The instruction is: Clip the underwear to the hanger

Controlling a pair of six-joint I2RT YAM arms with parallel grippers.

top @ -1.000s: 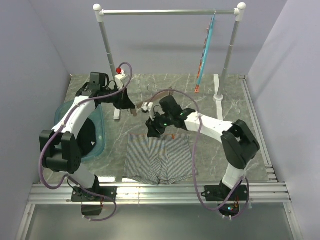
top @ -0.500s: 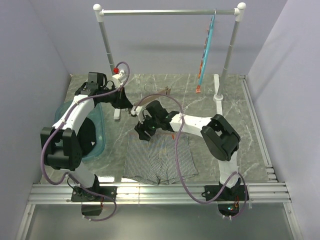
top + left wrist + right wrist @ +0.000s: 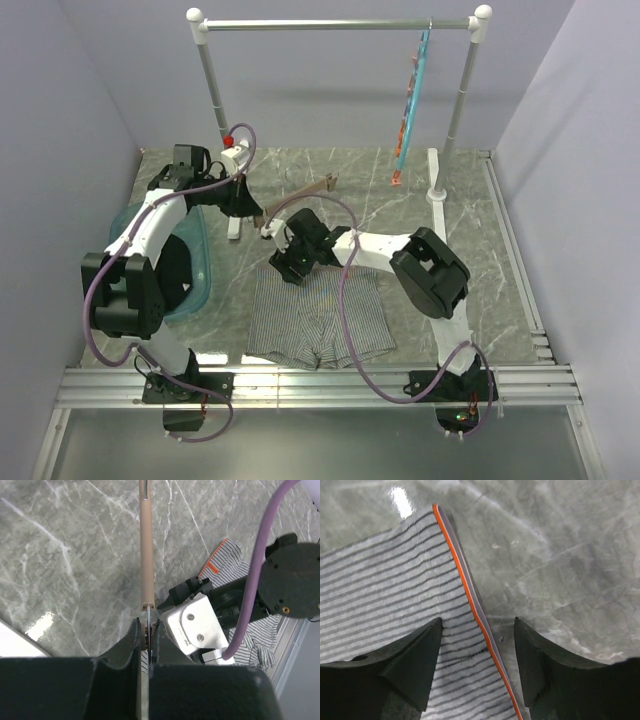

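The underwear (image 3: 320,315) lies flat on the table, waistband away from the arms. The hanger (image 3: 318,187), a light-brown wooden bar, is held slanted just beyond the waistband. My left gripper (image 3: 256,210) is shut on the metal clip at the bar's left end. In the left wrist view (image 3: 148,632) the bar (image 3: 146,555) runs straight away from the jaws. My right gripper (image 3: 285,262) is open over the waistband's left corner. In the right wrist view (image 3: 477,640) its jaws straddle the orange-edged waistband of the striped cloth (image 3: 385,580), one finger (image 3: 415,655) over the fabric, the other over bare table.
A teal tub (image 3: 200,262) with dark clothing (image 3: 175,272) sits at the left. A clothes rack (image 3: 340,23) stands at the back, with a slim teal hanger (image 3: 410,100) hanging on its right side. The rack's feet (image 3: 437,195) rest on the marble table.
My right gripper has moved down to the waistband, near its left corner. My left gripper has shifted slightly and still holds the hanger's end.
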